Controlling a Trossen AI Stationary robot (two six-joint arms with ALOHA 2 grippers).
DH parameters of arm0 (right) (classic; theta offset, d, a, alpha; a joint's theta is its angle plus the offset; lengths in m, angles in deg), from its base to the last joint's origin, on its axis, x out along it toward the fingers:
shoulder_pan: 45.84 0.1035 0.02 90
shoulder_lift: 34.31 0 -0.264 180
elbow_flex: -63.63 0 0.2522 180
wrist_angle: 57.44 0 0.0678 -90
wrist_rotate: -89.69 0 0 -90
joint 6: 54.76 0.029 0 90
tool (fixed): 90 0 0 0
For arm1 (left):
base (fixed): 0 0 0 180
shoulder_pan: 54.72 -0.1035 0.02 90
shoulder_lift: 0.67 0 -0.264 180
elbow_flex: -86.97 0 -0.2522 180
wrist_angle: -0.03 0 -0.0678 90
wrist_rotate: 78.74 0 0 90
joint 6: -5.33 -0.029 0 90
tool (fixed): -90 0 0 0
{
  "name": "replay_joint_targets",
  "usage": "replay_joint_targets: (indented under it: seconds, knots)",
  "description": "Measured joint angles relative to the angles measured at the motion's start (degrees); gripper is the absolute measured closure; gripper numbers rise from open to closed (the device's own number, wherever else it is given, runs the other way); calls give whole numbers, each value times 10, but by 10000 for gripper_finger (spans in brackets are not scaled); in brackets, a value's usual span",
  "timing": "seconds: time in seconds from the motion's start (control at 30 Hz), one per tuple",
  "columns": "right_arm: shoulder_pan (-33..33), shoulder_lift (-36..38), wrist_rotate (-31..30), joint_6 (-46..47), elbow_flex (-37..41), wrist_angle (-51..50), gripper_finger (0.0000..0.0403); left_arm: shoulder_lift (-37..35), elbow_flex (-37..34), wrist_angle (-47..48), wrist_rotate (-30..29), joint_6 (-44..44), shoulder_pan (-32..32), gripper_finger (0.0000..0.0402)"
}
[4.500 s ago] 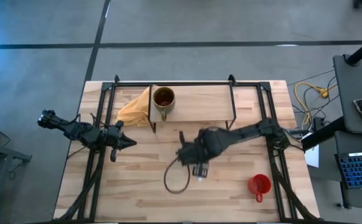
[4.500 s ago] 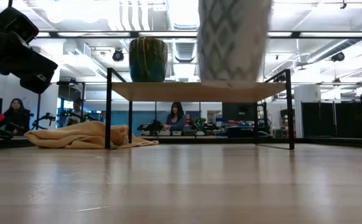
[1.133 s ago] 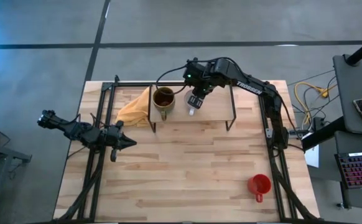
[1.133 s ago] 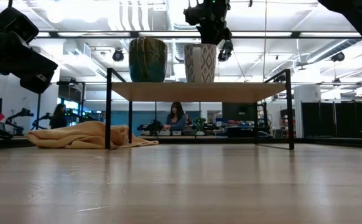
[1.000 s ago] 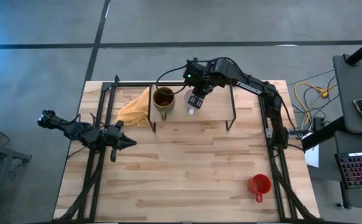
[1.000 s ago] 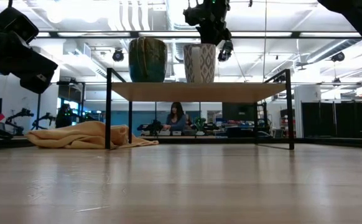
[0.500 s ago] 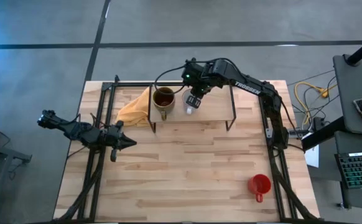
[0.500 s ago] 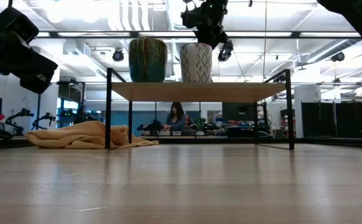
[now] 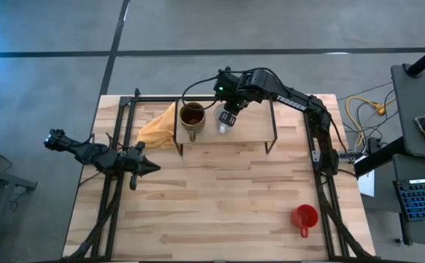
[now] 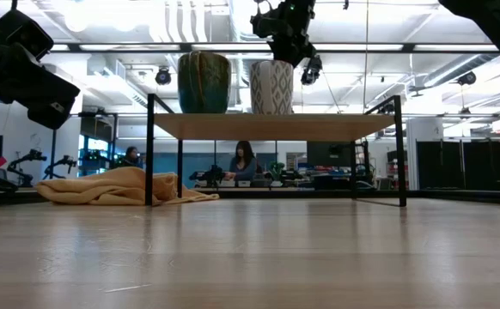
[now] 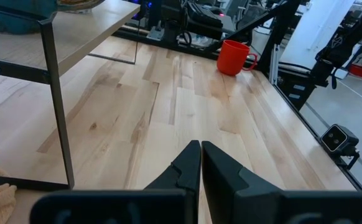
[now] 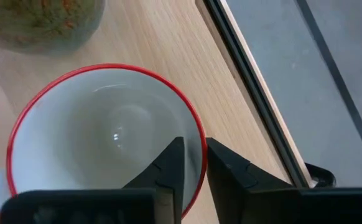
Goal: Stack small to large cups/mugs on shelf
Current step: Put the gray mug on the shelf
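The white mug [image 10: 271, 87], with a red rim and a grey pattern, stands on the shelf [image 10: 276, 126] next to the brownish-olive mug [image 10: 204, 82]. My right gripper [image 12: 195, 163] is above the white mug [image 12: 106, 143] and is part open around its rim. In the high view it sits over the shelf [image 9: 253, 124], right of the olive mug [image 9: 191, 117]. The red mug [image 9: 304, 217] stands on the tabletop near its near right corner. My left gripper [image 9: 143, 166] waits shut over the table's left side. My right gripper straddles the white mug's wall at the rim [image 12: 198, 140], one finger inside the mug and one outside. The fingers come from above, pointing down. The mug stands upright with its base on the shelf board [image 10: 271, 114].
A yellow cloth [image 9: 158, 128] lies on the tabletop at the shelf's left end, partly under it. The shelf's black legs [image 10: 149, 150] stand at its corners. Black frame rails run along the table's left and right sides. People sit in the room beyond the table.
My right gripper has shifted a little toward the table's left, now part open around the white mug. The mug has slid along the shelf board closer to the olive mug and has turned slightly, staying upright.
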State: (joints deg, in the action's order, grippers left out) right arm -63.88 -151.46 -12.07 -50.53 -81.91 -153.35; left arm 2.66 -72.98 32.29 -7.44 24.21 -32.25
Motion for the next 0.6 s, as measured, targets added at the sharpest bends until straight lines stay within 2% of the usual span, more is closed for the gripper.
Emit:
replay_joint_targets:
  seconds: [0.33,0.6]
  knots:
    - [0,0,1,-1,-13,2,275,0,0,0,0,0,0,402]
    - [2,6,1,11,-32,-4,247,0,0,0,0,0,0,402]
